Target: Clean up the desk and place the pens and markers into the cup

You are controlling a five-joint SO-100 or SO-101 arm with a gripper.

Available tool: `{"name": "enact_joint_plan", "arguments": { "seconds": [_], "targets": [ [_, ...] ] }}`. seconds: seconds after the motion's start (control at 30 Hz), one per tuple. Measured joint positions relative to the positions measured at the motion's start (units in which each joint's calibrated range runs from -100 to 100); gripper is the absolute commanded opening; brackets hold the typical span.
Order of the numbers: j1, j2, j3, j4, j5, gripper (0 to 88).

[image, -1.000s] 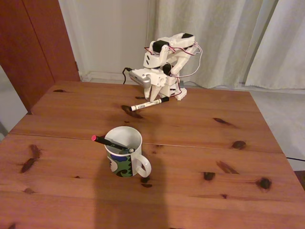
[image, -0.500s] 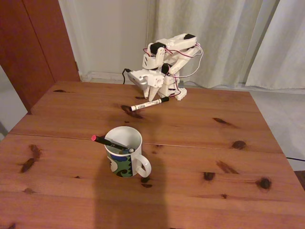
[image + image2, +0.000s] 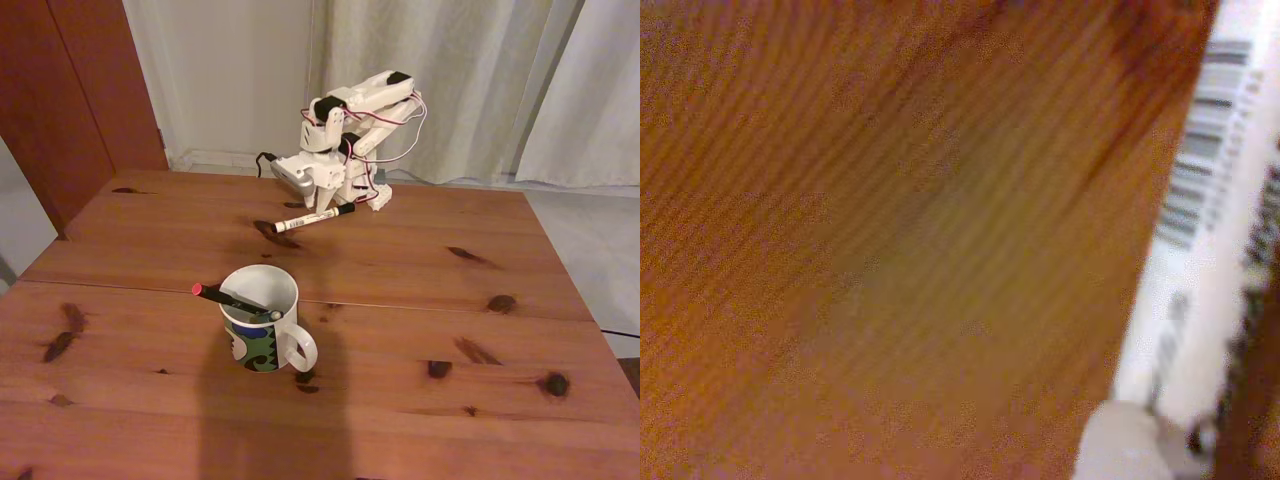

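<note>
We see the tool (image 3: pixel 322 200) poised above the white marker (image 3: pixel 313 219) on the desk (image 3: pixel 420 300), at the cup's (image 3: pixel 262 318) twelve o'clock; its jaws are slightly apart.

Behind the table in the fixed view, pale cream curtains (image 3: pixel 470 80) hang in soft vertical folds across the back of the room and reach down to the floor. To their left stands a plain white wall (image 3: pixel 230 75) with a white skirting board (image 3: pixel 215 160) along its foot. A dark reddish-brown wooden door or panel (image 3: pixel 70 90) fills the upper left corner. Light grey floor (image 3: pixel 590 250) shows to the right of the table. The lighting is dim and warm, with a soft shadow across the near edge.
</note>
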Motion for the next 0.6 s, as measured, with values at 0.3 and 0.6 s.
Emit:
{"name": "enact_joint_plan", "arguments": {
  "seconds": [0.3, 0.6],
  "targets": [
    [0.07, -0.17, 4.42, -6.89, 0.15, 12.3],
    [-0.51, -0.08, 4.50, -7.22, 1.12, 0.8]
  ]
}}
